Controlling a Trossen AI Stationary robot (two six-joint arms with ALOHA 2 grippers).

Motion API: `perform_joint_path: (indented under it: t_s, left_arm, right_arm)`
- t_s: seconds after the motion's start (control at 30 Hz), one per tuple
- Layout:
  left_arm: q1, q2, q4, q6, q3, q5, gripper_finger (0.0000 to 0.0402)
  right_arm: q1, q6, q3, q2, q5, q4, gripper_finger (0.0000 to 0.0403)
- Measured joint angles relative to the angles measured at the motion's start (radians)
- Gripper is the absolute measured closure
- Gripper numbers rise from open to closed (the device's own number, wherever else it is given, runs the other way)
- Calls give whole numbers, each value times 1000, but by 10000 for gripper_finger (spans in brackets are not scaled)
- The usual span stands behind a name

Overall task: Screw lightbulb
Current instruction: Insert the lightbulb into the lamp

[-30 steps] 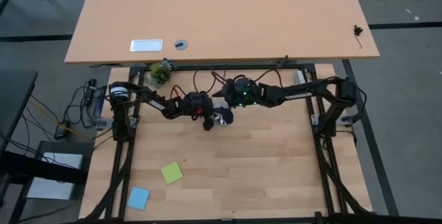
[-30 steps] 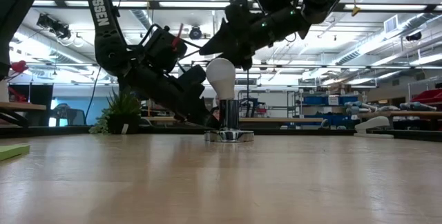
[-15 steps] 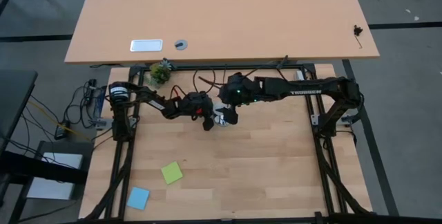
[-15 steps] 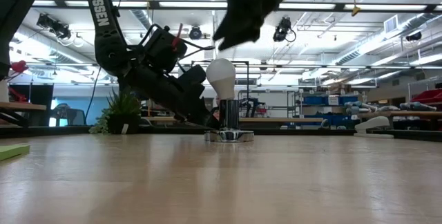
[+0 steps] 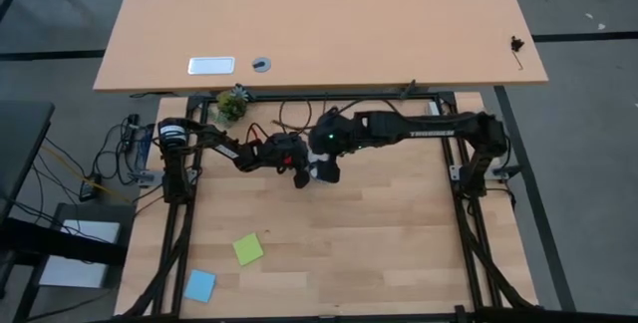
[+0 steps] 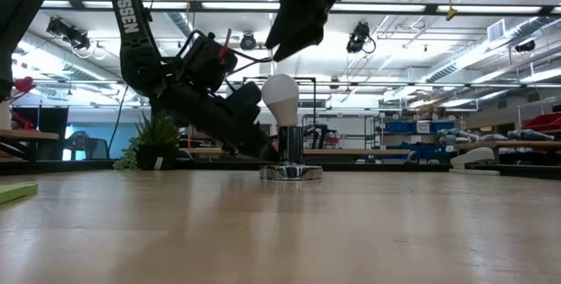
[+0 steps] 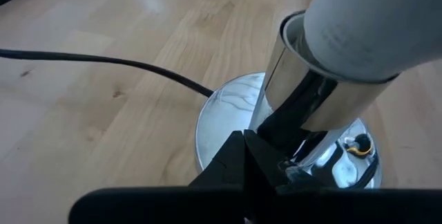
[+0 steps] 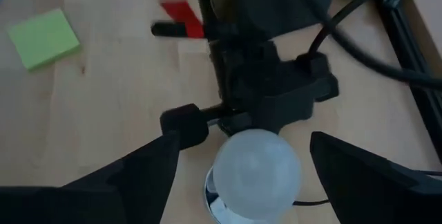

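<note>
The white frosted lightbulb (image 6: 280, 96) stands upright in the chrome socket (image 6: 290, 148), whose round silver disc (image 7: 221, 124) rests on the table with a black cord (image 7: 103, 61) leading away. My left gripper (image 7: 252, 156) reaches down from the table's left and is shut low on the socket. My right gripper (image 6: 294, 17) hovers above the bulb, open. In the right wrist view its two fingers (image 8: 138, 175) stand apart on either side of the bulb (image 8: 255, 167) without touching it. My left gripper meets the socket at the foot of its chrome stem (image 7: 290, 137), just above the disc. It comes slanting down from the table's left. Its own fingers hide what exactly they pinch. The socket stands upright, its disc flat on the table.
A green sticky note (image 5: 248, 249) and a blue one (image 5: 199, 285) lie near the table's front left. A small potted plant (image 5: 231, 105) stands at the far left edge. A second, larger table (image 5: 319, 24) lies beyond the far edge.
My right gripper has risen from beside the bulb's top and gone a little toward the table's left, and now stands over the bulb. The bulb, the socket and my left gripper have kept still.
</note>
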Motion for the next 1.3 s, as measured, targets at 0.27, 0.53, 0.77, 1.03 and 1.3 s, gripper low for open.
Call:
perform_joint_path:
  t_s: [0.27,0.53,0.77,1.03,1.3]
  left_arm:
    - [-8,0,9,-6,1,6,401]
    - [-18,0,49,-26,1,5,401]
    - [-18,0,54,-27,1,5,401]
    - [-18,0,54,-28,1,5,401]
    - [-18,0,53,-32,1,5,401]
  right_arm:
    - [1,-5,2,19,10,5,64]
    - [1,8,1,19,9,-13,66]
    - [1,21,1,19,33,-79,66]
    - [2,21,-1,19,36,-116,66]
    - [2,15,-44,19,45,-112,66]
